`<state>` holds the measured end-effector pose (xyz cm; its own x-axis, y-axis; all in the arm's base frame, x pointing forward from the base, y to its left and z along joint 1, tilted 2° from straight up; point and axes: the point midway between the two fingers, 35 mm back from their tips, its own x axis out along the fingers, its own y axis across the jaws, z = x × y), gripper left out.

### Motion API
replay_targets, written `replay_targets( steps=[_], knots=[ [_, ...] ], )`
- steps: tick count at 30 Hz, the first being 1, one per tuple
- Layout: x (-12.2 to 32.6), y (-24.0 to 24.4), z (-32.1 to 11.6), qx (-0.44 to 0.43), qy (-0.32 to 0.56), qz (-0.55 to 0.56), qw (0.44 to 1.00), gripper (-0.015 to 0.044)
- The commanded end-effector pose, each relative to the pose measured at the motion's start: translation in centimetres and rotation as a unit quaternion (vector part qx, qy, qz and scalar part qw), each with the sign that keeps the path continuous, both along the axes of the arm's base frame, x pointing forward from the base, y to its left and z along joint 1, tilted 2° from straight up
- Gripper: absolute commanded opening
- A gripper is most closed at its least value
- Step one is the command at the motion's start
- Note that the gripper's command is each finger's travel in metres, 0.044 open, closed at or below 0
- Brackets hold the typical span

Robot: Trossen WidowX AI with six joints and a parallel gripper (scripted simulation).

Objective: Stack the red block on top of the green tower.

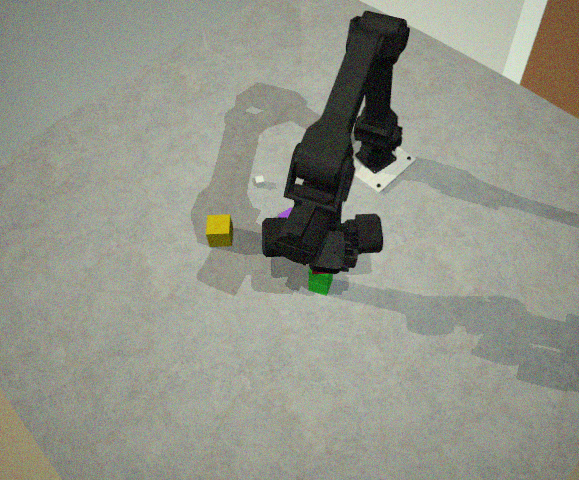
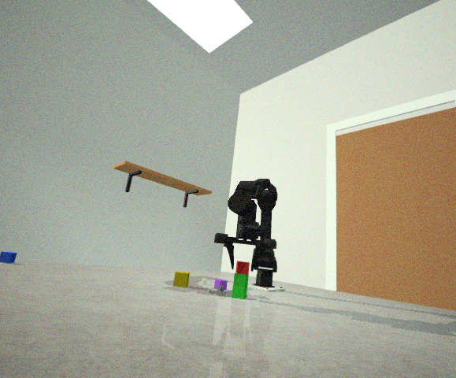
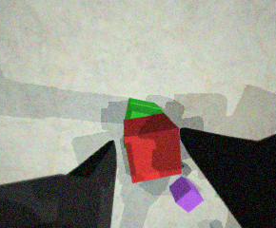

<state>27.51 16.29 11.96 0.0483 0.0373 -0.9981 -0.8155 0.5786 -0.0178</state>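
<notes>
The red block (image 2: 242,267) (image 3: 149,159) sits on top of the upright green tower (image 1: 320,282) (image 2: 239,286) (image 3: 140,110), with no gap showing between them in the exterior view. My gripper (image 2: 242,269) (image 3: 147,139) is open around the red block. In the wrist view, the left finger stands clear of the block with a gap, and the right fingertip is very near its right side. In the top view the gripper body hides nearly all of the red block.
A purple block (image 1: 285,212) (image 2: 220,283) (image 3: 188,196) is near the tower, on the arm's base side. A yellow block (image 1: 219,230) (image 2: 181,279) stands farther left. A small white block (image 1: 259,179) lies behind. A blue block (image 2: 7,257) is far left.
</notes>
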Motion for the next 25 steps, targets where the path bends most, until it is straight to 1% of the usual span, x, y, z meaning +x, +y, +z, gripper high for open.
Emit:
replay_targets(
  steps=[1, 4, 25],
  knots=[
    [0.01, 0.00, 0.00, 0.000, 0.000, 0.000, 1.000, 0.0368],
    [0.01, 0.00, 0.00, 0.000, 0.000, 0.000, 1.000, 0.0440],
    [0.01, 0.00, 0.00, 0.000, 0.000, 0.000, 1.000, 0.0440]
  ],
)
